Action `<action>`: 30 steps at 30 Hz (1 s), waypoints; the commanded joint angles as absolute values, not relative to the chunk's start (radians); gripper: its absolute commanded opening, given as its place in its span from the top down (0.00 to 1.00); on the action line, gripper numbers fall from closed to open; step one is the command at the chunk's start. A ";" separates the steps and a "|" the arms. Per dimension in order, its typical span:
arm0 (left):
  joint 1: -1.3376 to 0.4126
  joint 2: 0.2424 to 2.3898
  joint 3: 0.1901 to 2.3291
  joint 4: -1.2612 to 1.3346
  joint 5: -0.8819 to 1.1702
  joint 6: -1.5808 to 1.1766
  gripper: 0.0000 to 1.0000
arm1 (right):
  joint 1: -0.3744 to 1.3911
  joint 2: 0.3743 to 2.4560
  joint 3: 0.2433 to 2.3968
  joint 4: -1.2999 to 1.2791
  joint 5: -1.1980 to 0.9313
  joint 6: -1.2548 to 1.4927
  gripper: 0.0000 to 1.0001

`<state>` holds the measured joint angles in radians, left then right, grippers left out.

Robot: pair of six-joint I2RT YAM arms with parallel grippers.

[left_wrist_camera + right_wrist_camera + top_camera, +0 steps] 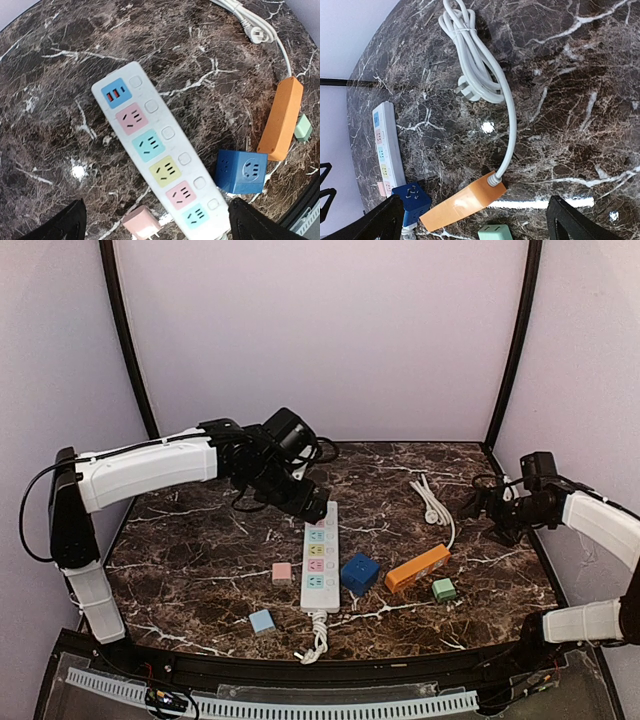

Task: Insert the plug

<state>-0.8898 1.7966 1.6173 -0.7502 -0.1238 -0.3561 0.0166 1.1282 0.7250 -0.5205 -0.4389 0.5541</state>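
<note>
Nearest the arms, a pale blue adapter (262,621) lies on the table (190,560), off the left side of the power strip's (318,558) near end. A pink adapter (282,573) sits just beside the strip's left edge. On the strip's right are a blue cube (359,573), close against it, then an orange socket bar (417,568), and a green adapter (444,589) near that bar's end.

Farther back and well to the right of the strip, the orange bar's white cable (485,75) lies coiled, and its plug (470,92) rests flat on the table, touching no socket.

The left gripper (156,220) hangs over the strip's far end with its jaws spread wide and nothing between them. The right gripper (472,220) is also spread and empty, well right of the strip and above the cable.

By my reading, the task has barely begun. Every socket on the strip shows bare. The plug has yet to be picked up, carried across, lined up with a matching socket and pressed home.
</note>
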 commanded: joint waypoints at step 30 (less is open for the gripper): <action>-1.085 2.106 1.885 -0.876 0.090 -0.234 0.07 | 0.088 1.134 0.601 -0.636 -0.379 0.599 0.03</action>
<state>-1.0687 2.0933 1.8935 -0.8215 0.0498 -0.2379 0.0772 1.1118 0.5739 -0.6273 -0.4015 0.6003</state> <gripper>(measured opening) 0.934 0.969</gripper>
